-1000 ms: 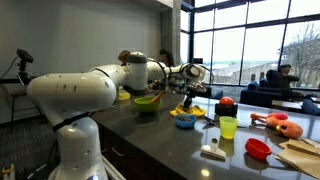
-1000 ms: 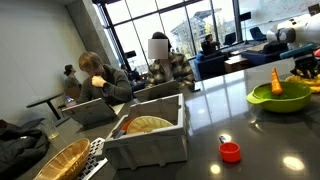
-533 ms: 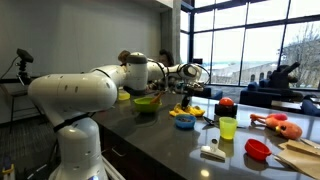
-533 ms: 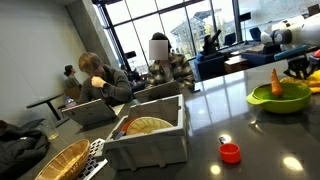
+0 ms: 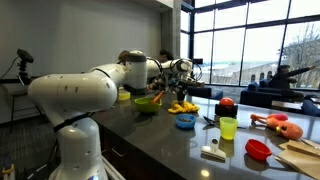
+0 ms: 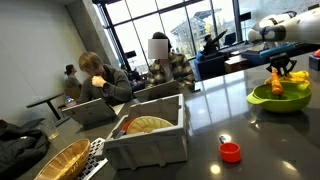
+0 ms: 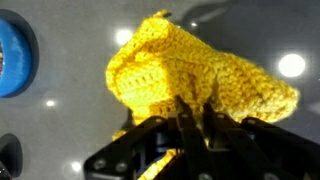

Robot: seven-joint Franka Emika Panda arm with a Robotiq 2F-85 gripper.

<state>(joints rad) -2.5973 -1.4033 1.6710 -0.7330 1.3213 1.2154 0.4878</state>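
My gripper (image 7: 195,108) is shut on a yellow crocheted cloth (image 7: 200,72), which fills most of the wrist view and hangs over the dark counter. A blue bowl (image 7: 12,55) lies at the left edge of that view. In both exterior views the gripper (image 5: 166,88) (image 6: 281,68) holds the yellow piece (image 6: 278,84) just above the counter beside a green bowl (image 5: 147,102) (image 6: 280,98). The blue bowl (image 5: 185,121) sits on the counter a little to the side, next to some yellow items (image 5: 183,107).
On the dark counter stand a green cup (image 5: 228,127), a red bowl (image 5: 258,149), a red push button and an orange toy (image 5: 280,124). A grey bin (image 6: 150,140), a red cap (image 6: 231,152) and a wicker basket (image 6: 60,160) are nearby. People sit behind.
The gripper has moved with the yellow cloth a little higher and across the counter.
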